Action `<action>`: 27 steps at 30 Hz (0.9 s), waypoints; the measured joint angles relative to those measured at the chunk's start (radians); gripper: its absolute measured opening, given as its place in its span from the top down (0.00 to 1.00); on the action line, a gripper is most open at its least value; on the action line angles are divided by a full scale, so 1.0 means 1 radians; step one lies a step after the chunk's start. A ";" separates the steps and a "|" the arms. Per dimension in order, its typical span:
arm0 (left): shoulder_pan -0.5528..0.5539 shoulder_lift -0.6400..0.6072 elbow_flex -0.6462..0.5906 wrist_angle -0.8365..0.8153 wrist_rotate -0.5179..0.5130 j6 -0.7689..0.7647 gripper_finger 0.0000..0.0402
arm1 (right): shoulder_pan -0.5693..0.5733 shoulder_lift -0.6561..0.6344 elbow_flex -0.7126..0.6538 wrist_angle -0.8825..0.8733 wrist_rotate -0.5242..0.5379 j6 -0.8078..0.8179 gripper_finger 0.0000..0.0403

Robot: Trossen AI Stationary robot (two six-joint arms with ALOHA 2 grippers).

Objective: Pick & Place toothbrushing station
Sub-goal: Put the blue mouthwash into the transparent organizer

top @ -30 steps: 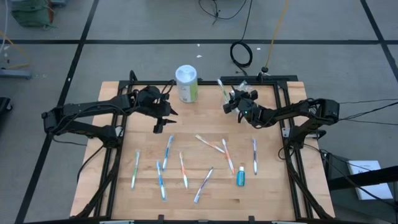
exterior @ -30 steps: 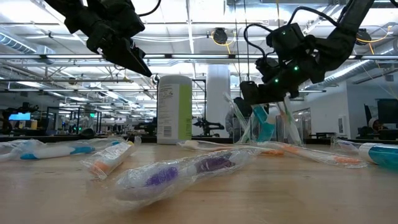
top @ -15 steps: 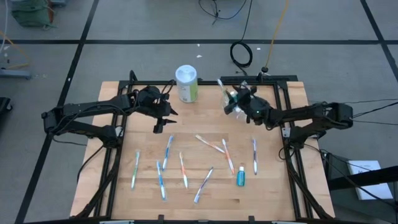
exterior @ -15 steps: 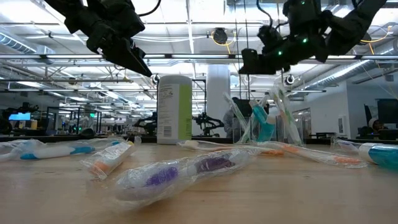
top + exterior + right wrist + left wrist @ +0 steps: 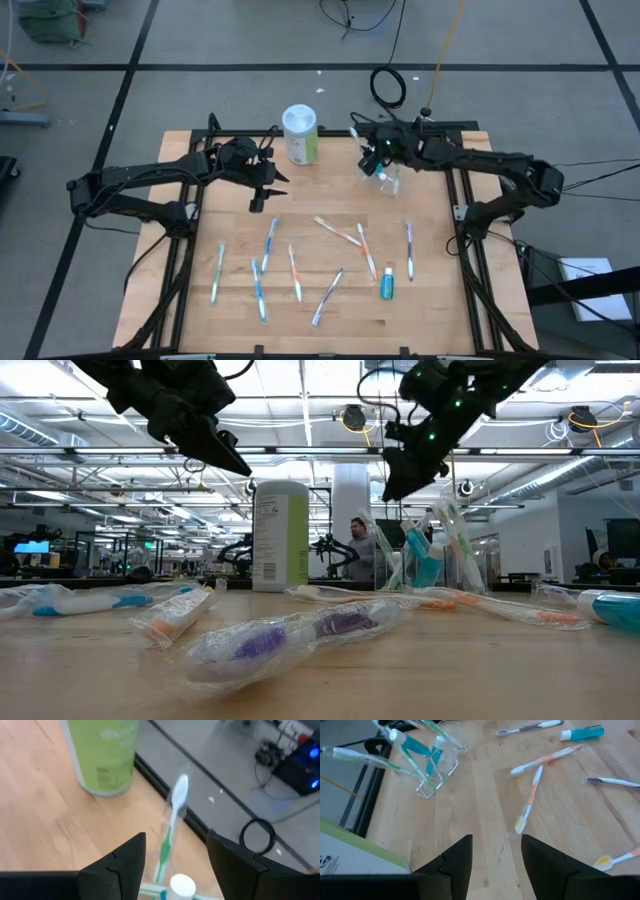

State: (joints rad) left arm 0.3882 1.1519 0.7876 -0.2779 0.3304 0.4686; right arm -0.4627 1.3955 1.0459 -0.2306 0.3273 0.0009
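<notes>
Eight loose toothbrushes (image 5: 294,272) lie on the near half of the wooden table (image 5: 440,300). By handle I count about three blue, three orange, one green and one darker one near the right edge, though the overhead picture is too coarse to be sure of the colours. One toothpaste tube (image 5: 387,284) lies among them, close to that darker brush.

The clear cup (image 5: 388,178) stands at the far right of the table. It already holds a green toothbrush (image 5: 172,815) leaning out over its rim and what look like two more toothpaste tubes (image 5: 415,744). There may be a second brush in it as well. A single green-and-white canister (image 5: 300,135) stands at the far middle.

The right gripper (image 5: 372,152) hangs just above the cup's far side, fingers spread wide with nothing between them. The left gripper (image 5: 268,186) waits in the air left of centre, also spread and empty.

My reading is that the filling is partly done, with no item in hand at the moment. The next move calls for going to one of the loose brushes, closing on its slim handle flat against the wood, and carrying it to the cup without knocking that light cup over.
</notes>
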 joint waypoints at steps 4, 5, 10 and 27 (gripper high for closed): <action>0.000 0.000 0.000 0.000 0.000 0.000 0.56 | -0.034 0.056 0.011 -0.011 -0.043 0.041 0.50; 0.000 0.000 0.000 -0.001 0.000 -0.001 0.56 | -0.038 0.066 0.011 -0.023 -0.044 0.043 0.50; 0.000 0.000 0.000 -0.008 0.000 -0.004 0.56 | -0.042 0.094 0.011 -0.045 -0.045 0.090 0.50; 0.000 0.000 0.000 -0.012 0.000 -0.008 0.56 | -0.033 0.093 0.006 -0.163 -0.039 0.145 0.76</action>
State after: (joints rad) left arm 0.3882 1.1519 0.7876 -0.2903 0.3305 0.4603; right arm -0.4961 1.4887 1.0522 -0.3937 0.2886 0.1463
